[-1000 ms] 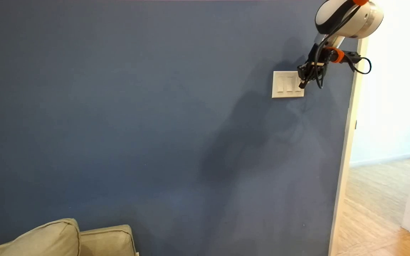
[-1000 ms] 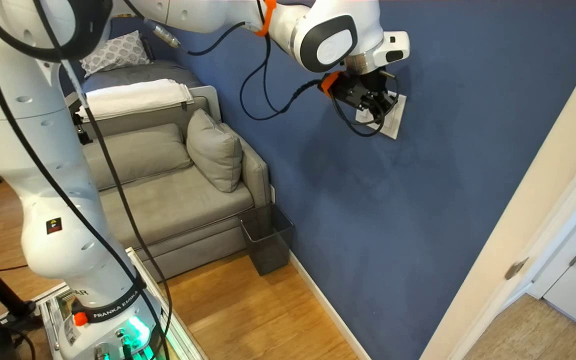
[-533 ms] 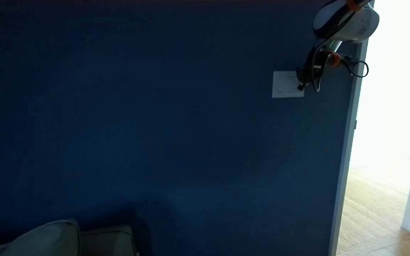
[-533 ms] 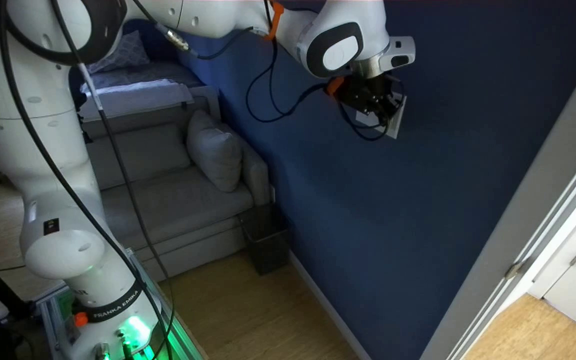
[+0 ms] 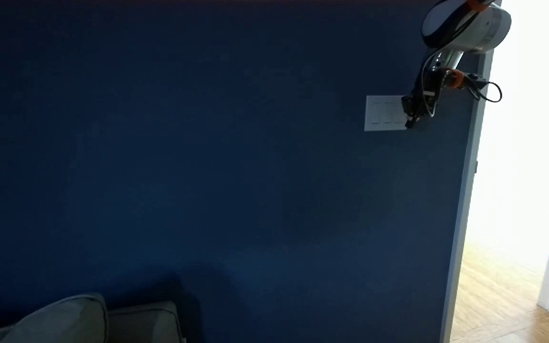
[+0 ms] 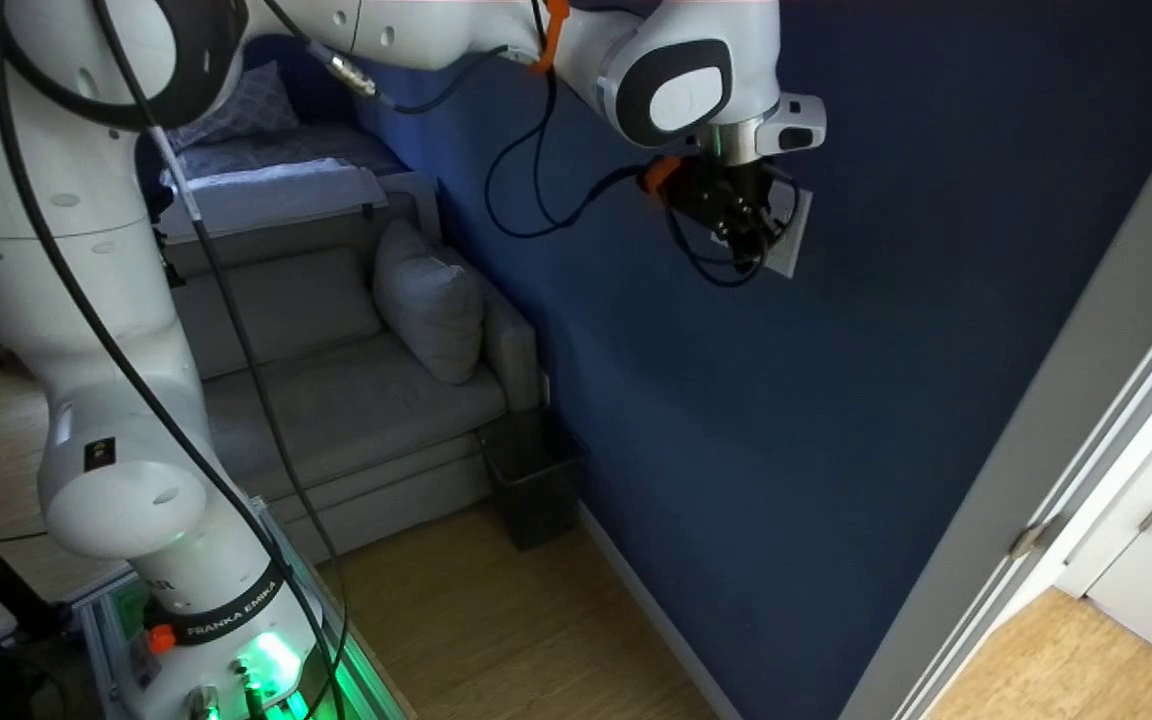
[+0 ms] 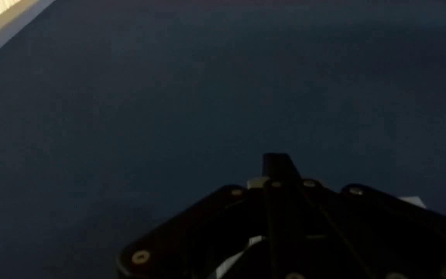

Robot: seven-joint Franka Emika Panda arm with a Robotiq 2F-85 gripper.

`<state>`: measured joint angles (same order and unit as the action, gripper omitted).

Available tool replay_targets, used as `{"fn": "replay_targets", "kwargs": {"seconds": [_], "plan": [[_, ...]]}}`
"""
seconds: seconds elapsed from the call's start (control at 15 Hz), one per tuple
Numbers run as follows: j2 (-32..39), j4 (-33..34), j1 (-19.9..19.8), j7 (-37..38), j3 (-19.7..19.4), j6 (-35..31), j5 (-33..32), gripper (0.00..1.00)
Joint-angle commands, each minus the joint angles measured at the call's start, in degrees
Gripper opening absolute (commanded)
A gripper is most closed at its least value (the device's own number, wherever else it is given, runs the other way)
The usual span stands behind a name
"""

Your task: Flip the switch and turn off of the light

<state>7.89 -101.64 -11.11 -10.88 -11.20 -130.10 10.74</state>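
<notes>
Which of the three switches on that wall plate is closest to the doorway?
The rightmost switch in an exterior view, beside where the claw overlaps the plate; the middle switch and leftmost switch sit farther left.

The gripper (image 5: pixel 409 124) covers the right edge of the pale light-switch plate (image 5: pixel 382 113); whether they touch, I cannot tell. The blue wall (image 5: pixel 208 166) is dim; beyond the door frame (image 5: pixel 463 209) it is bright. A cushion (image 5: pixel 62 320) lies beside the sofa armrest (image 5: pixel 143 325).
</notes>
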Motion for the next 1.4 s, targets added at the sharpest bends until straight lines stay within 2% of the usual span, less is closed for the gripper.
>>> {"fn": "replay_targets", "kwargs": {"seconds": [0.0,0.27,0.67,0.87,1.13,1.2,1.33], "plan": [[-4.12,-0.45,-0.89,-0.12,0.26,9.12,-1.07,0.28],[-10.31,-3.32,-0.36,0.38,0.02,15.61,-3.12,0.53],[-22.01,-10.99,0.62,0.21,0.28,18.45,-4.49,0.98],[-26.69,-14.46,1.12,0.75,0.58,16.74,-4.64,1.00],[-32.22,-18.86,2.11,-2.80,0.14,13.51,-4.35,1.00],[-28.31,-14.62,2.17,-1.05,-0.22,16.40,-3.87,1.00],[-29.21,-15.16,2.30,-1.16,-0.29,16.23,-3.88,1.00]]}}
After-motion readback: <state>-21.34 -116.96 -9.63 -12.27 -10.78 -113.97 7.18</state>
